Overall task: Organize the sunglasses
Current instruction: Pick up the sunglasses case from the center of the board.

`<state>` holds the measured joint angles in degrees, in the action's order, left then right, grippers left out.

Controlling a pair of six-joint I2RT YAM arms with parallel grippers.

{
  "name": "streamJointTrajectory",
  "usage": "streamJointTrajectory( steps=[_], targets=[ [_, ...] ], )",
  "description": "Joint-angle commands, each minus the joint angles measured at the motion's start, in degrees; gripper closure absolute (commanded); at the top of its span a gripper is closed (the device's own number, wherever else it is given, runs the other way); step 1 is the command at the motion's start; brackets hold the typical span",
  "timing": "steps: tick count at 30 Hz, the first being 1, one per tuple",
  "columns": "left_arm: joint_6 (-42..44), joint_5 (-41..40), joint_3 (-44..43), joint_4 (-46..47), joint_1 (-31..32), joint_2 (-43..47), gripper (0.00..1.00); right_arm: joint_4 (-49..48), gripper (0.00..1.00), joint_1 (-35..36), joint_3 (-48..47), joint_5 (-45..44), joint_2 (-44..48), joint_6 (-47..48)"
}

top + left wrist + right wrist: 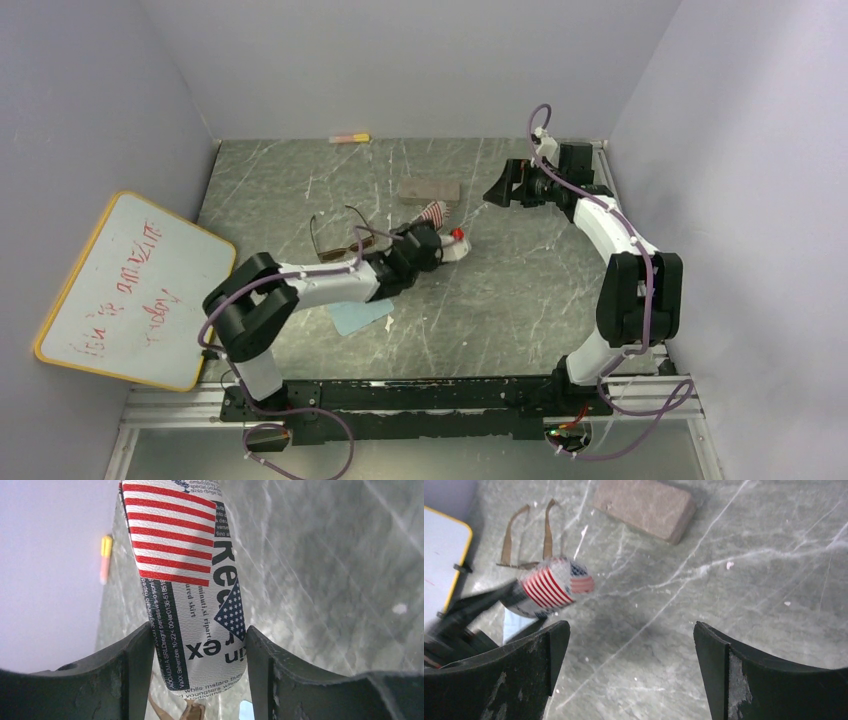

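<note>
Sunglasses point(337, 250) partly hidden by L arm point(325, 283); printed case point(180, 555) in L gripper point(199, 632).

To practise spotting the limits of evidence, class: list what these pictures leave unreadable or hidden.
Whiteboard writing: too small, overhead view.
Sunglasses front: partly behind the left arm, overhead view.
Blue cloth: partly under that arm.
Printed case: far end cut off by the top edge, left wrist view.
</note>
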<state>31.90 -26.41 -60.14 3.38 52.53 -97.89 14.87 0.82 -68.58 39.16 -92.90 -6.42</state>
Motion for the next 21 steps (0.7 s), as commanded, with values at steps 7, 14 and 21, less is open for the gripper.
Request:
streamJointTrajectory(
  steps=[7, 14, 21],
  targets=[
    [37.37, -27.73, 18.81, 58.13, 11.18, -12.69, 0.68, -12.46, 0.00, -0.20, 2.64, 3.22, -0.85, -8.76],
    [69.85, -30.02, 21.57, 101.61, 16.17, -31.69, 0.72, -14.57, 0.00, 0.51, 4.15, 10.39, -5.99, -11.68],
    [67.40, -30.43, 20.76, 101.70, 16.48, -29.49, 0.75, -19.01, 0.00, 2.28, 7.08, 16.36, -8.53, -7.89]
  ],
)
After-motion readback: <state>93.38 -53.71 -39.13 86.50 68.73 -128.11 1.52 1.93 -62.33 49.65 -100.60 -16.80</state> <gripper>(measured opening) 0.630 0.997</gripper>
